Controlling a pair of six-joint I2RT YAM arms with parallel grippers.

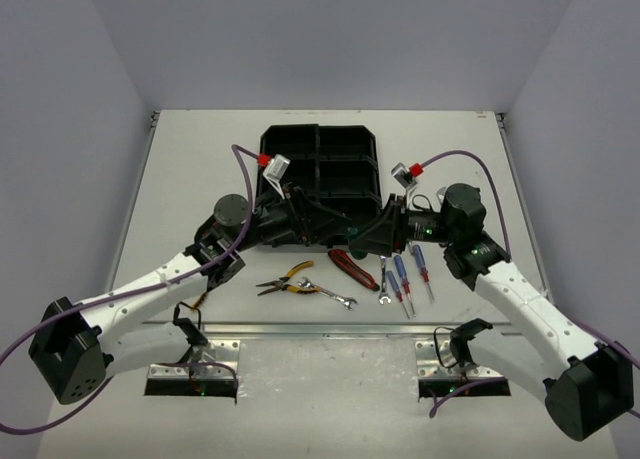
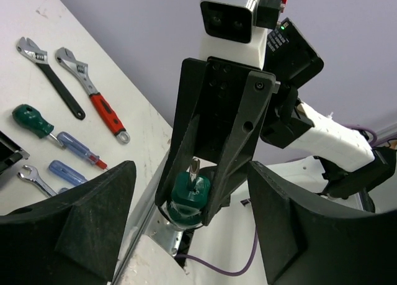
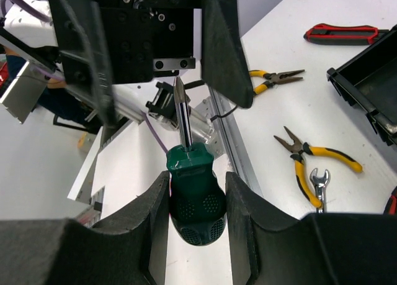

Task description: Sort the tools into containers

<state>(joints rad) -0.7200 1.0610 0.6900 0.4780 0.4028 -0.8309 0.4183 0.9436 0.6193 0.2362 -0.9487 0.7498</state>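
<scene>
Here, the right claw (image 3: 197, 185) grips a green-handled screwdriver (image 3: 197, 215), shaft pointing into the wide-open, empty left claw (image 2: 191, 173) facing it.

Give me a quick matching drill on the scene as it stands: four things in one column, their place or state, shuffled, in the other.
Things:
1. large green-handled screwdriver
2. left gripper
3. red-handled adjustable wrench
4. utility knife

Place or state:
A. on the table near the tray corner
B. open
C. beside a black-handled wrench
D. clamped in the right gripper

Pairs: 1-D, 2-B, 3-C, 4-A.
</scene>
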